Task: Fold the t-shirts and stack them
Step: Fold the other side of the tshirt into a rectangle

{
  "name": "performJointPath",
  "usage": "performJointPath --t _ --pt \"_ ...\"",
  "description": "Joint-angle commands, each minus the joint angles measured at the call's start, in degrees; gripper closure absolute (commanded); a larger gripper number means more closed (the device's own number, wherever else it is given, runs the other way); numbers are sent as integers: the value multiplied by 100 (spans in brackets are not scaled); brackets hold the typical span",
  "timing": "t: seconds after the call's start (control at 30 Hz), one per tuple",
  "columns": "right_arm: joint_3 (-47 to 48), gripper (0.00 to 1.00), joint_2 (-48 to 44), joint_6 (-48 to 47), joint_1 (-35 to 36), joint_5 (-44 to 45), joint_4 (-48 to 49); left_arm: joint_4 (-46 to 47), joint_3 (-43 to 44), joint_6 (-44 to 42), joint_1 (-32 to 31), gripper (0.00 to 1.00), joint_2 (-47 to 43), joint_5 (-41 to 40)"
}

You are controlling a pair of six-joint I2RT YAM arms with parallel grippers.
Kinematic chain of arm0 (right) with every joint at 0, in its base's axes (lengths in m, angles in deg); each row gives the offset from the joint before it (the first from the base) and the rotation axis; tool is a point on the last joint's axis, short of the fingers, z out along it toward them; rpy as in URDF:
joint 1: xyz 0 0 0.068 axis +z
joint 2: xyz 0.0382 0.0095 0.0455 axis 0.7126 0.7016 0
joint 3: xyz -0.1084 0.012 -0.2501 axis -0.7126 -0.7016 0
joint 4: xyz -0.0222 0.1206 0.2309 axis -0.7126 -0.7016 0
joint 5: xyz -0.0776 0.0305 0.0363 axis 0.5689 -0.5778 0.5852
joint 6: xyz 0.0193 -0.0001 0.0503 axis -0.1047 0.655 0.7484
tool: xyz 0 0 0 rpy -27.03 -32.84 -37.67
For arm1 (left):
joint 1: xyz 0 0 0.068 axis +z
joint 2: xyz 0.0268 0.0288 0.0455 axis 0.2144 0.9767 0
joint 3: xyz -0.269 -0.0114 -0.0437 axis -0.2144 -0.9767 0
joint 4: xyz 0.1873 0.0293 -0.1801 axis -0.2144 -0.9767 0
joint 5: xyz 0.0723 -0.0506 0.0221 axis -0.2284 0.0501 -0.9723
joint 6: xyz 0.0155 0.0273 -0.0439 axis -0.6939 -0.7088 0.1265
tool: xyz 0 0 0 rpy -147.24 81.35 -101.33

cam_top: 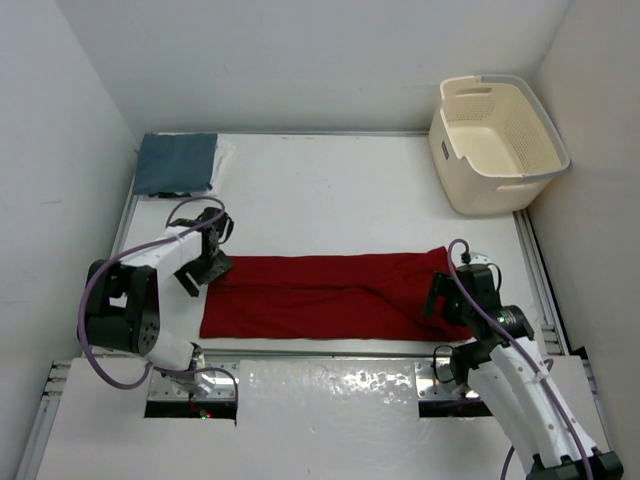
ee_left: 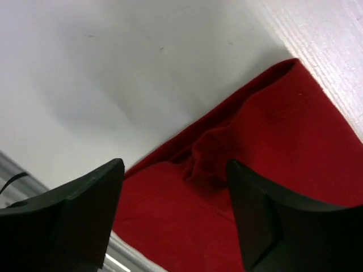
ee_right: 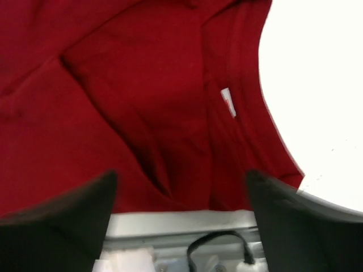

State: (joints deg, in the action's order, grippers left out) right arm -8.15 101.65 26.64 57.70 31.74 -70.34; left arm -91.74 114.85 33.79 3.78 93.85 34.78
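Observation:
The red t-shirt (cam_top: 330, 295) lies on the white table (cam_top: 330, 190) as a long folded strip running left to right. My left gripper (cam_top: 210, 266) hovers over its left end, open, with red cloth (ee_left: 272, 130) showing below the spread fingers (ee_left: 85, 209). Over the right end my right gripper (cam_top: 438, 295) is open too, above the collar and its white label (ee_right: 228, 102); nothing sits between its fingers (ee_right: 62, 209). A folded blue-grey t-shirt (cam_top: 175, 163) rests at the far left corner.
A cream perforated laundry basket (cam_top: 497, 145) stands tilted at the far right corner. A metal rail (cam_top: 330, 352) runs along the table's near edge just below the red shirt. White walls close in the left, back and right sides.

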Motion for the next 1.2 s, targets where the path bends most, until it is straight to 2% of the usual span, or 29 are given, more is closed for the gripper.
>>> performJointPath --t 0.0,0.13,0.17,0.33,0.5,0.57,0.63,0.73,0.83,1.03,1.17 --pt "461 1 -47 223 32 -172 -244 -554 444 87 -36 29 -257 -283" --pt "1050 1 296 -180 32 -23 -78 -731 1147 -88 -89 19 -512 -99" --pt "1147 1 427 -207 32 -14 166 -679 1348 -141 -124 1 -547 14" --pt "1148 1 1463 12 32 -479 853 32 1544 -379 -756 0 -162 489" --pt "963 1 2552 136 32 -497 1793 498 1219 -370 -1152 0 401 833" --pt "999 1 2696 -23 58 -891 2267 745 851 -405 -1153 0 410 1026" --pt "841 1 2722 -93 111 -1644 3038 991 553 -432 -1153 0 410 1166" --pt "744 1 2967 -172 251 -2201 3595 1036 271 -353 -1153 0 419 1036" --pt "761 1 3327 -330 541 -2194 3737 1185 77 -326 -1153 0 463 956" --pt "743 1 3960 -488 603 -2228 3957 1256 76 -291 -1153 0 630 833" --pt "770 1 4032 -699 857 -2378 3861 1230 111 -300 -1153 0 569 807"
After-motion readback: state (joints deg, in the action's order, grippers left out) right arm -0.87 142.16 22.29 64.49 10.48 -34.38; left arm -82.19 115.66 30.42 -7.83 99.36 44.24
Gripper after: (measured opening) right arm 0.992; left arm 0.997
